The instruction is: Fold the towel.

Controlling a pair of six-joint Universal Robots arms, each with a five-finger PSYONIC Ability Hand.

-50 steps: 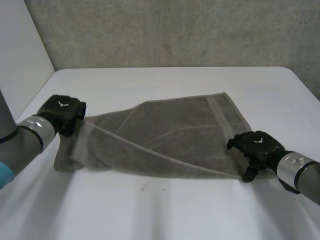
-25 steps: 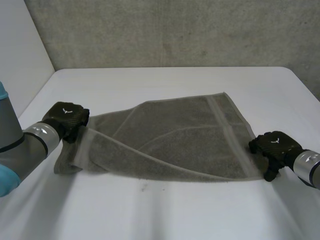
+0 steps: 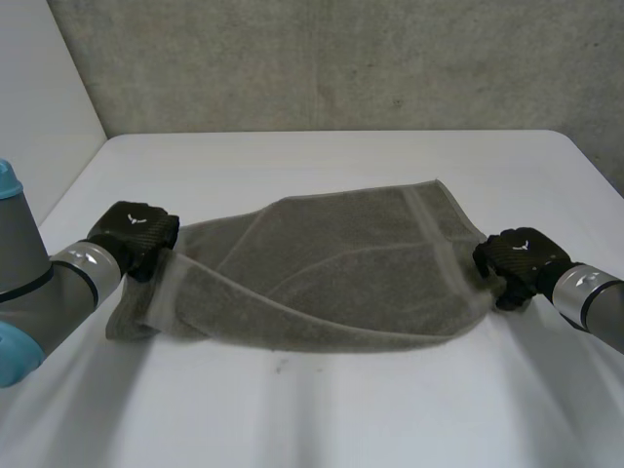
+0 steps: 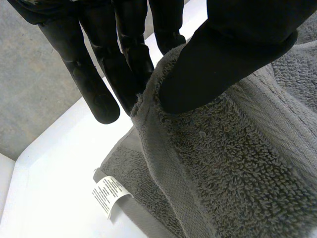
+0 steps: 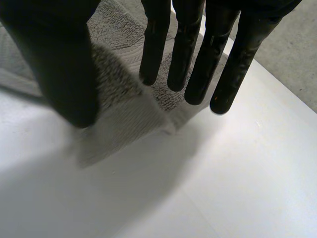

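— Where is the towel, and what have you got hold of?

— The grey towel (image 3: 331, 263) lies rumpled across the middle of the white table (image 3: 322, 419), one layer flapped diagonally over another. My left hand (image 3: 136, 239) is clamped on its left end, with my thumb (image 4: 233, 54) squeezing a ridge of cloth against the fingers (image 4: 124, 54). My right hand (image 3: 517, 258) sits over the near right corner, its fingers straight and apart from the thumb, gripping nothing.

— What could go wrong?

— If I pull with the left alone, the right end will drag and the flap will bunch further. The right corner is folded up between my thumb and fingers, so closing carelessly could catch only the hem or miss it. My left pinch is on a thick roll and might slip.

— Anything in the way?

— Nothing blocks me. A white care label (image 4: 108, 194) sticks out at the left end, and the concrete wall (image 3: 341, 58) stands well behind.
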